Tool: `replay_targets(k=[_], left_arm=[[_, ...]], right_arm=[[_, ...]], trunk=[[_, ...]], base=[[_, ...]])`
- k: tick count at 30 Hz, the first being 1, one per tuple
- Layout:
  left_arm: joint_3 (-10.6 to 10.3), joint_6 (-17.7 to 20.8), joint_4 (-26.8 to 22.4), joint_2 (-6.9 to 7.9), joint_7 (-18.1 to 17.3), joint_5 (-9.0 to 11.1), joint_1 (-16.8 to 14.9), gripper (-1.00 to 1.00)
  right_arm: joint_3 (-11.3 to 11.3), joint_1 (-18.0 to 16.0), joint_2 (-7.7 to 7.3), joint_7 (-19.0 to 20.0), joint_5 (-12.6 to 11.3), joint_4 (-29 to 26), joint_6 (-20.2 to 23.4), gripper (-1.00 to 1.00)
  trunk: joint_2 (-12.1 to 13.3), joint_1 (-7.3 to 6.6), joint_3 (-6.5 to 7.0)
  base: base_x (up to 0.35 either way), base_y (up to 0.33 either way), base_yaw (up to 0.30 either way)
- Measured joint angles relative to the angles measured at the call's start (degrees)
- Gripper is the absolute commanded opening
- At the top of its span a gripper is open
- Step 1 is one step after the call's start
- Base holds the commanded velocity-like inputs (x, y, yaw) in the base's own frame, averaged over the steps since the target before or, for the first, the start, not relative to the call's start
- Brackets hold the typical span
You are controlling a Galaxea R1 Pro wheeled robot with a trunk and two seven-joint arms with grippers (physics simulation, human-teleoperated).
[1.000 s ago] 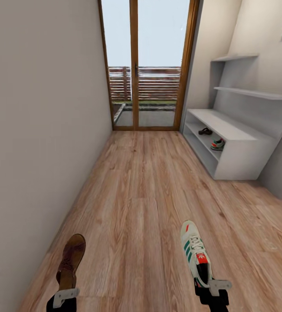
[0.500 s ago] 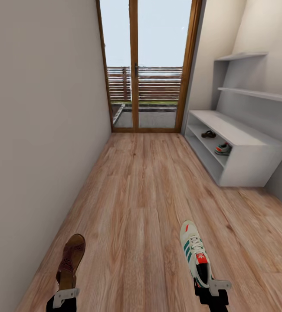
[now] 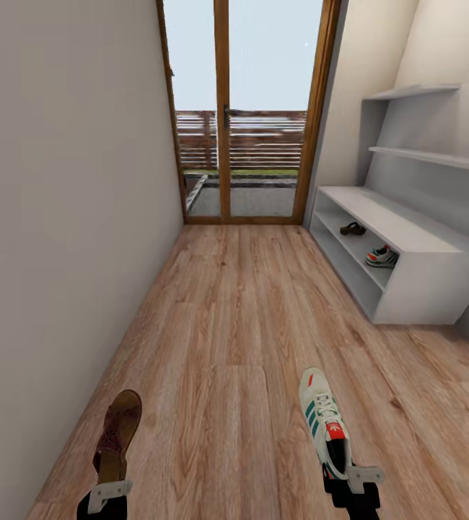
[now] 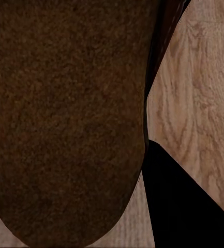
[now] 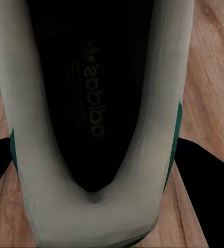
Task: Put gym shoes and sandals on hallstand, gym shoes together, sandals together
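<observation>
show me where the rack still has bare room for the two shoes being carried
Free: the hallstand bench top, and the upper shelf row beside the sandal. The row below has space near the door, past the gym shoe. Nowhere looks crowded.

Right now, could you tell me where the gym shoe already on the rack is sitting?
In the head view, the gym shoe sits on the hallstand at the right, on an open shelf under the bench top, nearer than the sandal on that shelf.
</observation>
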Motion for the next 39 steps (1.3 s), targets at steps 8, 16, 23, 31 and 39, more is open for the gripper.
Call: replay_targets(k=[8, 16, 23, 31, 39], left_arm=[[0.03, 0.0, 0.0, 0.0, 0.01, 0.08, 0.0, -1.0], [0.1, 0.02, 0.05, 0.03, 0.05, 0.18, 0.0, -1.0], [0.11, 0.02, 0.08, 0.07, 0.06, 0.18, 0.0, -1.0], [0.17, 0.05, 0.09, 0.09, 0.08, 0.18, 0.0, -1.0], [0.12, 0.02, 0.09, 0.09, 0.05, 0.11, 0.0, -1.0]], right_arm=[[0.0, 0.0, -0.01, 0.01, 0.09, 0.03, 0.03, -1.0], [0.0, 0.0, -0.01, -0.09, 0.19, 0.09, 0.03, -1.0], [0.0, 0.0, 0.06, -0.15, 0.19, 0.09, 0.03, -1.0], [0.01, 0.0, 0.06, -0.17, 0.2, 0.09, 0.03, -1.0], [0.0, 0.0, 0.05, -0.17, 0.12, 0.09, 0.03, -1.0]], trunk=[[0.0, 0.0, 0.0], [0.0, 0.0, 0.0], [0.0, 0.0, 0.0], [0.0, 0.0, 0.0], [0.0, 0.0, 0.0]], base=[[0.338, 0.0, 0.0], [0.338, 0.0, 0.0], [0.338, 0.0, 0.0], [0.338, 0.0, 0.0], [0.338, 0.0, 0.0]])
